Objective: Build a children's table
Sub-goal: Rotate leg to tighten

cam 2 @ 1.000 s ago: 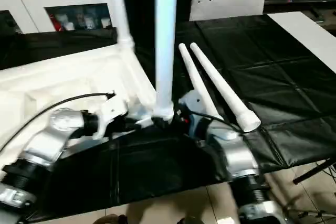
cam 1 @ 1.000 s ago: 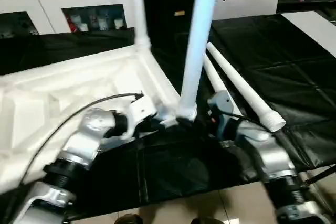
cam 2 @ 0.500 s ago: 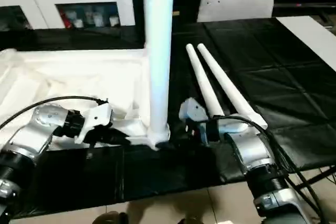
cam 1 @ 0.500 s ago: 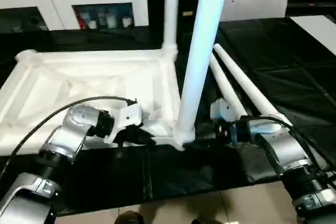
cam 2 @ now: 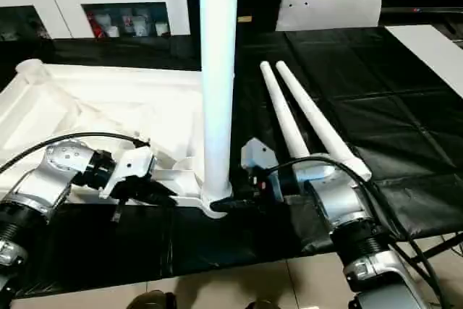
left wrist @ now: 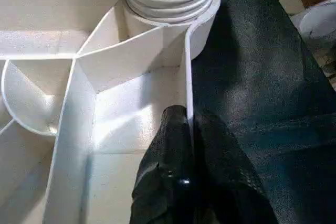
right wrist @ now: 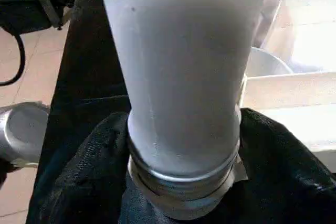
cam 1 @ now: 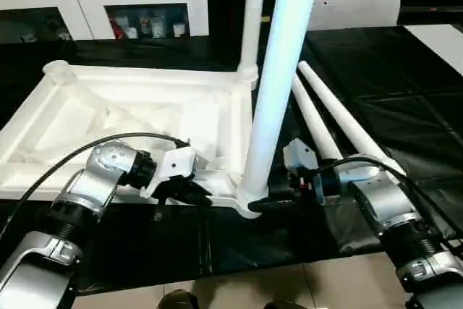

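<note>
The children's table lies upside down on a black-covered tabletop, its white square top facing down and its ribbed moulded underside facing up. Raised ribs divide the underside into compartments, and round sockets sit at the corners. One long white leg stands upright in the near corner socket, its ridged base seated there. A second leg stands upright in the far corner on the same side. Two more tapered legs lie flat just beside the top, side by side with a gap between them.
</note>
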Tool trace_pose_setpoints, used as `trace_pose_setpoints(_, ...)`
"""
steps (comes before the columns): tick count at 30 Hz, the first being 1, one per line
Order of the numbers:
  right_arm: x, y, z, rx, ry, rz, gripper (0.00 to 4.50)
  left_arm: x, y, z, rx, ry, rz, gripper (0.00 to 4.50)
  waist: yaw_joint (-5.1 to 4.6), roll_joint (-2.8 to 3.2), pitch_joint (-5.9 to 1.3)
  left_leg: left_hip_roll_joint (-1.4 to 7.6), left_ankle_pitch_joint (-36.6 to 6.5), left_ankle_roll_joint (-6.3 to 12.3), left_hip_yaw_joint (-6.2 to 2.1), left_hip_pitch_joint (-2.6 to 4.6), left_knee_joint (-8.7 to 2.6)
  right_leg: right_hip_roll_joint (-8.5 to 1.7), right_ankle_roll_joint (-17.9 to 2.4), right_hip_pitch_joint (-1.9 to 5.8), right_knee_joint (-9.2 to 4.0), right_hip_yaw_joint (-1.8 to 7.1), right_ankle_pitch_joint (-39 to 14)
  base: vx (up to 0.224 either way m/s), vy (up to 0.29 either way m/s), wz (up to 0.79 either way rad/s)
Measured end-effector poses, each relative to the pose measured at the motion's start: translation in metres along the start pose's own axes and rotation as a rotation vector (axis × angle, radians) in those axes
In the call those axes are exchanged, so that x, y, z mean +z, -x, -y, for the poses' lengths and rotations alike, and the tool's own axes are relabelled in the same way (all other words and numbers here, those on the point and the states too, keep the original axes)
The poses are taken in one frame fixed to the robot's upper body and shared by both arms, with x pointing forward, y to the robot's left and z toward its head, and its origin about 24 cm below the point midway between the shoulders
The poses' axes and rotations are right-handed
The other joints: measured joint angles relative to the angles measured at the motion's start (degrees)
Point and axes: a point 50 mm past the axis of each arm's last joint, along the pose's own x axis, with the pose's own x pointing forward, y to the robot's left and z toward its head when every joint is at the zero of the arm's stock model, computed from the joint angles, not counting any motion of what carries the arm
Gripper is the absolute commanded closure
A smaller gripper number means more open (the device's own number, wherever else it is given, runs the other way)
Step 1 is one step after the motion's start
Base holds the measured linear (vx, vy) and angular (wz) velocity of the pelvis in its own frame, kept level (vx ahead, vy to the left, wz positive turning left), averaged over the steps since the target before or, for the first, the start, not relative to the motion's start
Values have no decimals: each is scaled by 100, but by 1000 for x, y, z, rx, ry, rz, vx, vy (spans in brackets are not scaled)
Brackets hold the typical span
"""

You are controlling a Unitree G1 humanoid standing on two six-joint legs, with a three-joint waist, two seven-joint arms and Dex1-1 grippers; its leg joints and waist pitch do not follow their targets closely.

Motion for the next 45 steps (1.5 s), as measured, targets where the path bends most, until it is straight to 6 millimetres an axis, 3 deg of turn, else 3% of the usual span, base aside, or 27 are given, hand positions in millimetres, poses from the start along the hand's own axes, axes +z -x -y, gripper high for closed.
trace_pose_setpoints(11,-1,-4,-3,20,-18,26,178,-1,1,1,-10,-6,0,450,5,0,0,1,0,0,0,1,0,0,-1,0,2,-1,0,0,0,0)
trace_pose_setpoints(17,-9,-7,-11,-91,-117,95,178,0,-4,1,64,33,20,450,32,2,-1,2,1,-2,0,12,3,-1,-9,5,7,0,6,0,0,0)
trace_pose_setpoints(20,-14,-16,-8,-294,-199,176,178,-2,-6,-1,212,118,38,450,-61,13,1,-1,2,-4,1,28,10,-1,-22,10,12,9,17,0,0,0)
trace_pose_setpoints(25,-13,-33,7,-650,-337,267,178,8,-28,-4,449,243,68,450,-370,27,0,-10,3,-5,18,62,-7,-1,0,14,-10,37,31,0,0,0)
trace_pose_setpoints(33,3,-49,33,-905,-374,221,178,27,-55,-12,681,341,77,450,-432,50,-14,-13,4,-8,22,68,-37,3,-2,10,-26,40,33,0,0,0)
trace_pose_setpoints(34,3,-49,33,-908,-374,224,123,28,-56,-12,684,344,78,450,-422,50,-14,-13,2,-8,22,65,-39,2,2,9,-31,40,30,0,0,0)
trace_pose_setpoints(35,4,-48,33,-909,-372,226,109,29,-56,-11,686,346,79,450,-420,50,-14,-13,1,-7,23,63,-44,2,3,9,-36,39,30,0,0,0)
trace_pose_setpoints(38,4,-48,30,-911,-363,244,101,31,-56,-10,684,337,79,450,-388,49,-14,-13,-1,-2,23,56,-53,2,14,2,-39,35,23,0,0,0)
trace_pose_setpoints(39,3,-47,29,-915,-358,248,65,31,-57,-10,681,334,79,450,-374,49,-14,-13,-1,-2,23,57,-55,2,16,1,-40,34,22,0,0,0)
trace_pose_setpoints(43,-1,-39,22,-867,-325,255,53,31,-54,-8,655,314,79,450,-340,49,-14,-9,0,-2,23,55,-60,3,19,0,-39,26,20,0,0,0)
trace_pose_setpoints(45,-4,-31,17,-823,-290,246,12,29,-51,-7,633,284,67,450,-333,49,-14,-8,0,-3,23,54,-60,3,19,0,-38,24,20,0,0,0)
